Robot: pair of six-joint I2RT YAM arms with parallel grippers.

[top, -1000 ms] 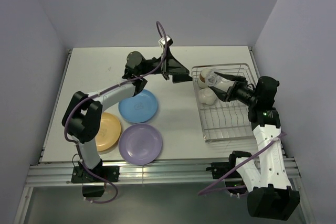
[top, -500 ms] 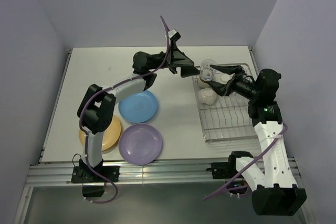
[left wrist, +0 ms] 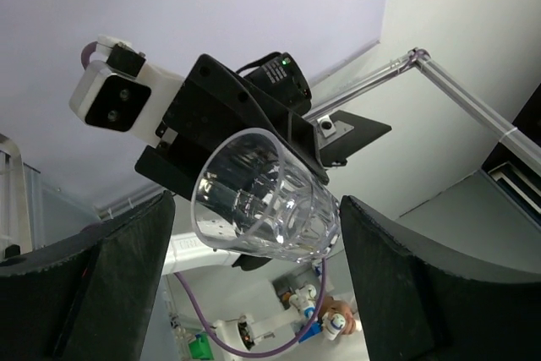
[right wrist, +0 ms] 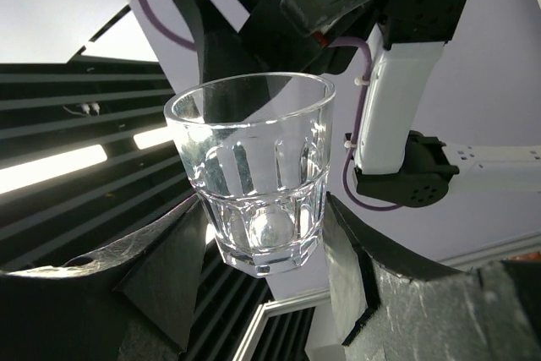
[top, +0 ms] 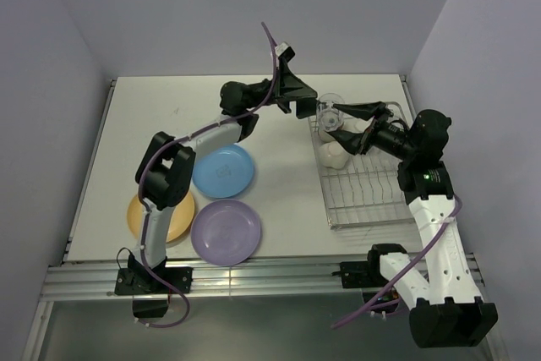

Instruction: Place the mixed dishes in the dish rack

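A clear glass point(top: 329, 106) hangs in the air over the far left corner of the silver wire dish rack point(top: 376, 196). My right gripper point(top: 340, 118) is shut on the glass point(right wrist: 258, 183) near its base. My left gripper point(top: 314, 110) is open, with a finger on each side of the same glass point(left wrist: 266, 205) and a gap at the rim. A white bowl point(top: 331, 156) sits in the rack. The blue plate point(top: 222, 171), orange-yellow plate point(top: 162, 216) and purple plate point(top: 226, 232) lie on the table. The other small dishes are hidden behind the grippers.
The rack stands at the table's right side, close to the right wall. The three plates lie close together at the front left, beside the left arm's base. The left arm point(top: 199, 134) stretches across the table's middle.
My right gripper has lifted the glass up and left from over the rack. My left gripper has swung right and now brackets the glass.
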